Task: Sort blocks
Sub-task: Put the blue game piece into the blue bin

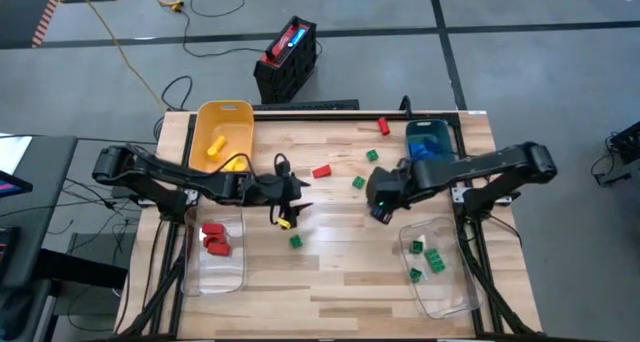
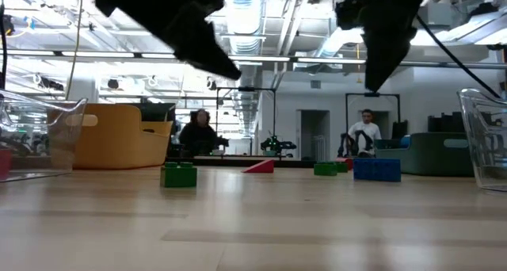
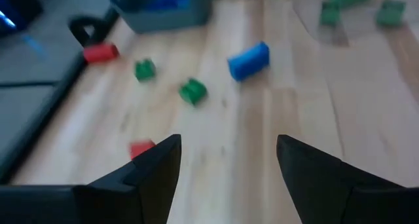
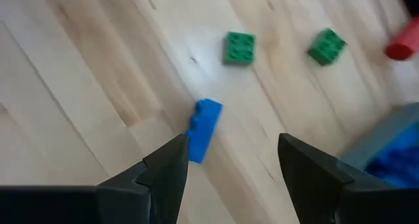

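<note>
Loose blocks lie flat on the wooden table: a blue one [image 1: 381, 215] [image 4: 203, 129], green ones [image 1: 358, 183] [image 1: 372, 156] [image 1: 296, 242], red ones [image 1: 321, 171] [image 1: 384, 127]. My right gripper [image 1: 383, 204] [image 4: 229, 165] is open and hovers well above the blue block, which lies ahead of one fingertip, untouched. My left gripper [image 1: 287, 194] [image 3: 228, 162] is open, raised over the table's middle, with nothing between its fingers. A small yellow piece [image 1: 287, 222] shows beside it; whether it is a block I cannot tell.
A yellow bin [image 1: 222, 132] with yellow blocks and a teal bin [image 1: 430, 142] with blue blocks stand at the far edge. A clear bin [image 1: 220, 254] on the near left holds red blocks. Another [image 1: 440, 272] on the near right holds green ones. People stand in the room behind.
</note>
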### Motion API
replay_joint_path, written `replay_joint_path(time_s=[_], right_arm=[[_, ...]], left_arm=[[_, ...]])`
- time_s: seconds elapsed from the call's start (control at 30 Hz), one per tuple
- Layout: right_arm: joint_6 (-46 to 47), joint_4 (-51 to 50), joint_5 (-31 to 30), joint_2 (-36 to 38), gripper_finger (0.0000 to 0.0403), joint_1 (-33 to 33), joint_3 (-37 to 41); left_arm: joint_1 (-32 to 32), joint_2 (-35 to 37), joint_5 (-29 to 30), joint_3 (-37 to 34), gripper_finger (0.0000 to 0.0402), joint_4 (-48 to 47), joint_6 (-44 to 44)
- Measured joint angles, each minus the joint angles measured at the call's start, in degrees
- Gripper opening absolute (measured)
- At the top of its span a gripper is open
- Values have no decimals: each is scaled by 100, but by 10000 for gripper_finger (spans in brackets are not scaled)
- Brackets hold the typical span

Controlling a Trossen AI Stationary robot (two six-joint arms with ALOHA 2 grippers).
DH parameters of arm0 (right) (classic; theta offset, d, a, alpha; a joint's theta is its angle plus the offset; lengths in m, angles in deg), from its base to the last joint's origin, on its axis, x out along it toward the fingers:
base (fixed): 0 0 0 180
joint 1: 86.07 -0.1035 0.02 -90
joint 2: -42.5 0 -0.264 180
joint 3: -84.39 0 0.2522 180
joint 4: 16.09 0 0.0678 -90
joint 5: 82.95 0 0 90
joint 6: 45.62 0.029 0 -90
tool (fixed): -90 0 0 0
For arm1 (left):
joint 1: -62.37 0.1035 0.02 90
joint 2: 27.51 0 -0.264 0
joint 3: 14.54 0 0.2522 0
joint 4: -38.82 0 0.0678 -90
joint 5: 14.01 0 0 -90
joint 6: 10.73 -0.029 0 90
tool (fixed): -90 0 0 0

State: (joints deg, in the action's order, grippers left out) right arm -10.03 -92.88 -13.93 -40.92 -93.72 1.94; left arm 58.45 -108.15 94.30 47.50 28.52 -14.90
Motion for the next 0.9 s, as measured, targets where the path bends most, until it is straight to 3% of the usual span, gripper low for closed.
replay_joint_path(time_s=[0.2,0.5,0.67,0.9], right_arm=[[245,85,251,-388,248,-46,-116],[739,531,244,-770,248,-249,-273],[755,957,262,-869,248,-253,-357],[1083,675,308,-878,248,-452,-612]], left_arm=[[249,1,43,379,247,-283,-214],[271,21,234,366,247,-779,-704],[294,464,297,96,247,-637,-919],[597,1369,303,-376,247,-916,-944]])
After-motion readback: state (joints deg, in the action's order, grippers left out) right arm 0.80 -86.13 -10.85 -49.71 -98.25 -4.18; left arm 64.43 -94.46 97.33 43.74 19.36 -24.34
